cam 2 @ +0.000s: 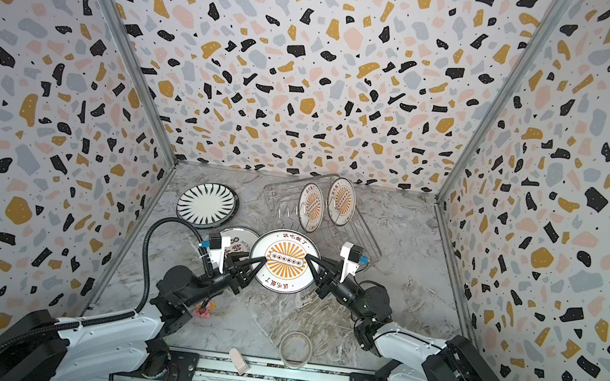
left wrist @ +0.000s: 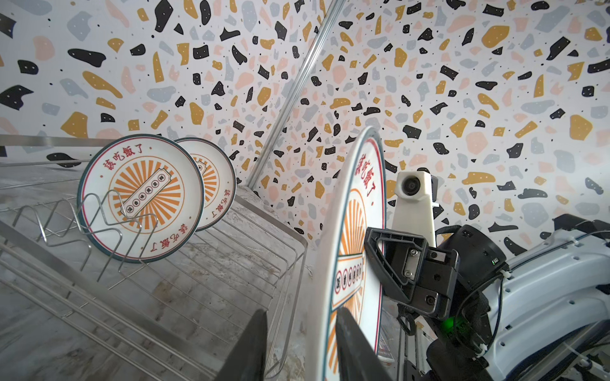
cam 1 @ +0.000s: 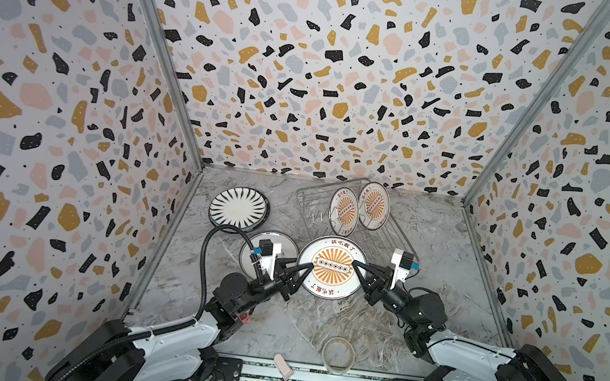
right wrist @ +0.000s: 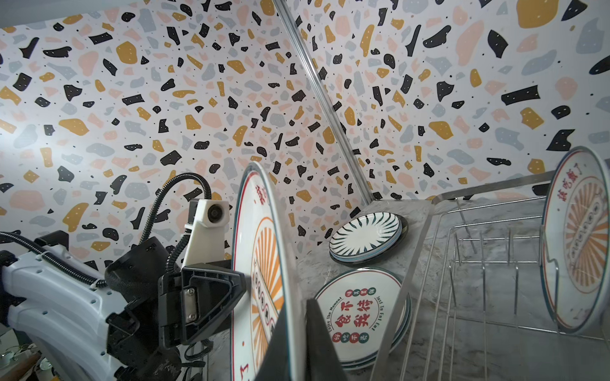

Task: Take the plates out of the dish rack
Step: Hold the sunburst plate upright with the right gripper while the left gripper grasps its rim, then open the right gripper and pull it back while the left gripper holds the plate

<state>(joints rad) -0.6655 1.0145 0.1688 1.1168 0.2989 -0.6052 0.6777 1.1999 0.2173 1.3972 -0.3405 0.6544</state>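
In both top views, a round white ceramic sunburst plate (cam 1: 333, 251) with an orange print is held between the two arms, its face tilted towards the camera. It appears lifted off the grey marble worktop (cam 1: 318, 321), just in front of the silver wire dish rack (cam 1: 308, 200). The left gripper (cam 1: 310, 267) meets one side of its rim and the right gripper (cam 1: 354, 263) the opposite side. Two racked plates (cam 1: 344, 210) of the same print lean in the prongs. Black-striped plates (cam 1: 239, 209) and red-and-black character plates (cam 2: 238, 244) lie in flat stacks on the worktop to the left.

In the left wrist view, the left jaws straddle the rim at a narrow setting. A gap shows between one finger (left wrist: 251, 349) and the plate's back, so they do not look clamped.

In the right wrist view, the right jaws are pinched tight on the rim, with fingers (right wrist: 323, 343) on either face.

The plate is probably stiff, fairly heavy and brittle, and its glaze slick. The rim is the only place thin enough to take hold of. Held at one rim point it could pivot or slide, so holds on opposite edges look safer. A drop onto the stacks below risks chipping them.
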